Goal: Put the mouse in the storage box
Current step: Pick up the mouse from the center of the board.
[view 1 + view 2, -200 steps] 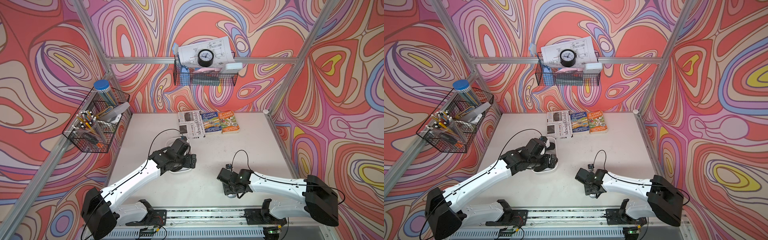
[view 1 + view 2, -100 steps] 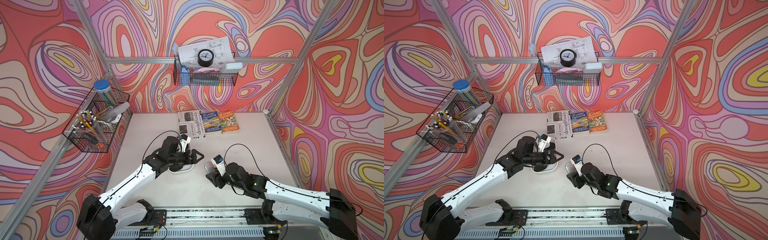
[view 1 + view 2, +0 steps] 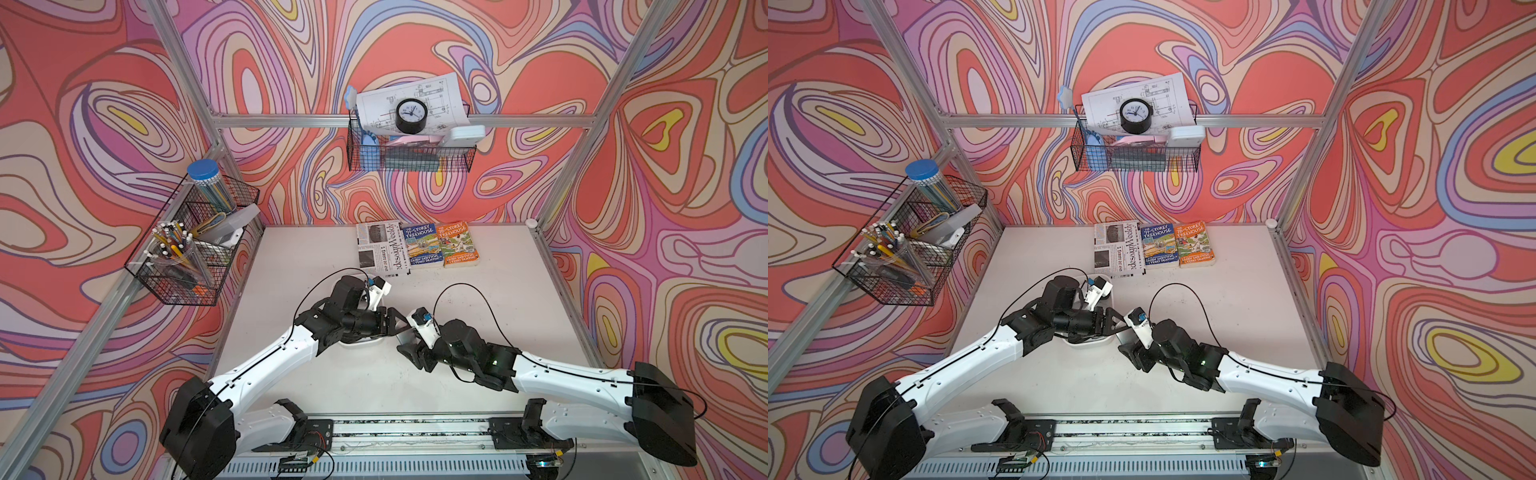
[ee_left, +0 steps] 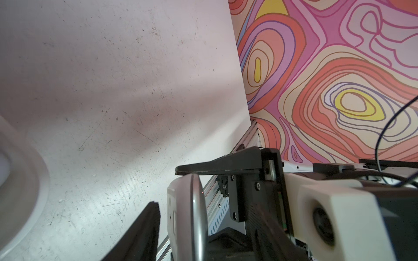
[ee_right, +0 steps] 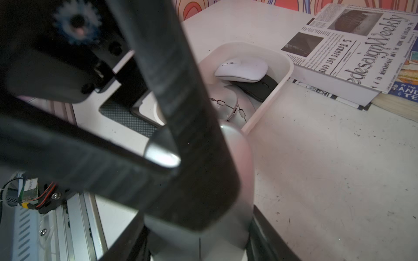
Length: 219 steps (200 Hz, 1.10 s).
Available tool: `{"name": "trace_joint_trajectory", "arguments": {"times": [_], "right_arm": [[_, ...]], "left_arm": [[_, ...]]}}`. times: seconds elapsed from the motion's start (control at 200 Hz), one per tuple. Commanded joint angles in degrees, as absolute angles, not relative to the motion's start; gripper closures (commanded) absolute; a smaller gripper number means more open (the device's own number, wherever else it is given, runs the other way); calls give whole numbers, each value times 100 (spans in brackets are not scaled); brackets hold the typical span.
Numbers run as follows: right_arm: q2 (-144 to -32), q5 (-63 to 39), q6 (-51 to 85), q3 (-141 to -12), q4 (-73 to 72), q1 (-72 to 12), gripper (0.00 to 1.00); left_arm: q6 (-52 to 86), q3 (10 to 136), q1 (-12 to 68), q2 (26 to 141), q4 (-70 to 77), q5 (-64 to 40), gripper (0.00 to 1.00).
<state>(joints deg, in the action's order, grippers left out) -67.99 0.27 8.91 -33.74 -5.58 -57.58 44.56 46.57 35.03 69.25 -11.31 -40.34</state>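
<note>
My right gripper [image 5: 199,237] is shut on a silver mouse [image 5: 237,162] and holds it in the air just right of the storage box [image 5: 282,74]. In both top views only the rim of this white tub [image 3: 361,341] [image 3: 1088,341] shows under the left arm. My left gripper [image 3: 399,324] [image 4: 203,214] reaches across with a finger [image 5: 176,90] on each side of the mouse [image 4: 187,214]. Gaps show between its pads and the mouse, so it is open. A white mouse [image 5: 242,69], a black one [image 5: 260,88] and a silver one [image 5: 224,101] lie in the box.
A newspaper [image 3: 382,249] and two paperback books [image 3: 440,245] lie at the back of the table, just behind the box. Black wire baskets hang on the left wall [image 3: 191,245] and the back wall [image 3: 409,153]. The metal rail [image 3: 415,432] runs along the front edge.
My right arm has carried the mouse from the front of the table up and left to the box. My left gripper swung right to meet it, and its jaws have narrowed around the mouse.
</note>
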Motion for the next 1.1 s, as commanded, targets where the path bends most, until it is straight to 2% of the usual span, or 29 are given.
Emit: {"name": "trace_joint_trajectory", "arguments": {"times": [0.0, 0.125, 0.265, 0.391, 0.501, 0.556, 0.616, 0.871, 1.092], "right_arm": [[-6868, 35, 743, -3582, -765, -5784, 46], [-6952, 70, 720, -3633, -740, -5788, 46], [-7025, 61, 749, -3660, -743, -5784, 46], [-7066, 40, 756, -3647, -773, -5783, 42], [-7075, 142, 795, -3652, -730, -5783, 17], [-7029, 250, 817, -3630, -722, -5783, 8], [-6958, 416, 838, -3564, -729, -5779, 3], [-6614, 617, 990, -3243, -807, -5537, 2], [-6451, 189, 1397, -3055, -913, -5130, 2]], "left_arm": [[4274, 4648, 3622, 7060, -1317, -4056, 48], [4202, 4735, 3683, 7152, -1435, -3992, 60], [4158, 4836, 3688, 7188, -1475, -3818, 85], [4170, 4969, 3670, 7223, -1654, -3582, 100], [4209, 5096, 3515, 7295, -1614, -3506, 100], [4228, 5165, 3348, 7317, -1572, -3523, 100], [4251, 5223, 3117, 7339, -1556, -3533, 100], [4430, 5100, 1925, 7511, -1023, -3582, 100], [4605, 5068, 1428, 8215, -341, -3735, 100]]}}
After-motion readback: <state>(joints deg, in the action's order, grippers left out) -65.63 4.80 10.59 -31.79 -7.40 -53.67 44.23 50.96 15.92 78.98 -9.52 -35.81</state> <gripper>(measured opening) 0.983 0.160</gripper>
